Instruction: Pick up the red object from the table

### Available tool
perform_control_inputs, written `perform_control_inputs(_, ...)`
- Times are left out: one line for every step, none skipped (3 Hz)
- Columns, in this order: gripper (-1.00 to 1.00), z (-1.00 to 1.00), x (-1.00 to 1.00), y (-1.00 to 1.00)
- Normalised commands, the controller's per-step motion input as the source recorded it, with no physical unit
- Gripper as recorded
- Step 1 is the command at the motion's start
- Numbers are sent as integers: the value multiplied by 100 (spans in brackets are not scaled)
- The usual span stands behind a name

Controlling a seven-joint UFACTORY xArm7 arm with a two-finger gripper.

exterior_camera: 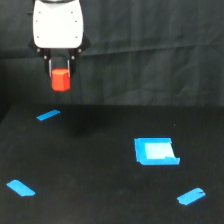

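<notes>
1. The gripper [60, 75] is hanging at upper left, its fingers clamping the red object [61, 80].
2. The red object is sitting well above the table [100, 165].
3. A blue square [155, 151] and blue tape strips [48, 115] are lying on the table.

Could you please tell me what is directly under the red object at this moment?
Nothing touches the underside of the red object: it hangs in the gripper, clear of the table. Only bare black surface lies below, with a blue tape strip nearby. Its top is in view between the fingers.
</notes>
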Motion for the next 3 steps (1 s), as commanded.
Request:
perform_control_inputs(-97,10,1,0)
perform_control_inputs(-97,10,1,0)
perform_control_inputs(-97,10,1,0)
